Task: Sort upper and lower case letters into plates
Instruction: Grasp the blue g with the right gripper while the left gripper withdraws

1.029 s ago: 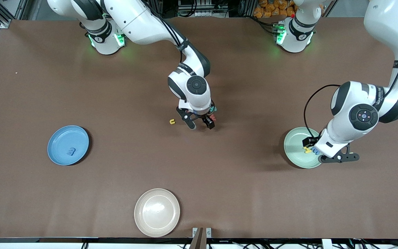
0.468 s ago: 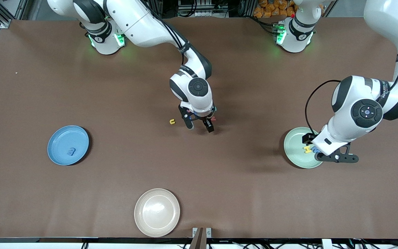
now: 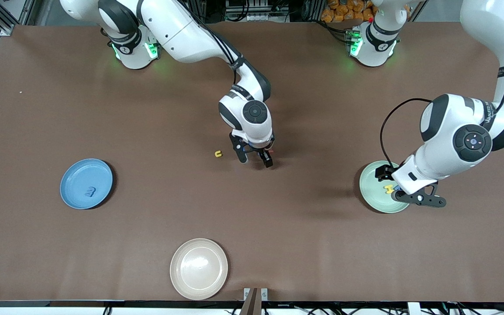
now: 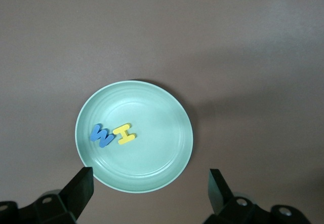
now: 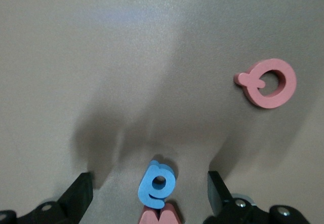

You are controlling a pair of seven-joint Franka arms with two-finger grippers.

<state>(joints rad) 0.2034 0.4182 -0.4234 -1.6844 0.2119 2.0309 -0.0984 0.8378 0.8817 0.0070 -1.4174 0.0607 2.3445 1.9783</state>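
Observation:
My right gripper (image 3: 255,161) is open, low over the middle of the table. In the right wrist view a blue g (image 5: 157,183) lies between the open fingers of the right gripper (image 5: 149,188), touching a red letter (image 5: 161,216). A pink Q (image 5: 268,82) lies apart from them. A yellow letter (image 3: 218,153) lies beside this gripper, toward the right arm's end. My left gripper (image 3: 416,197) hangs open and empty over the edge of the mint plate (image 3: 370,183). That mint plate (image 4: 162,173) holds a blue W (image 4: 101,135) and a yellow H (image 4: 124,134). The blue plate (image 3: 70,175) holds one blue letter (image 3: 89,191).
A beige plate (image 3: 198,268) sits empty near the table's front edge. A small red letter (image 3: 270,152) peeks out beside the right gripper's hand. Both arm bases stand along the table's back edge.
The right gripper has come down a little over the blue g, still open. The left gripper has shifted slightly over the mint plate. No letter has moved.

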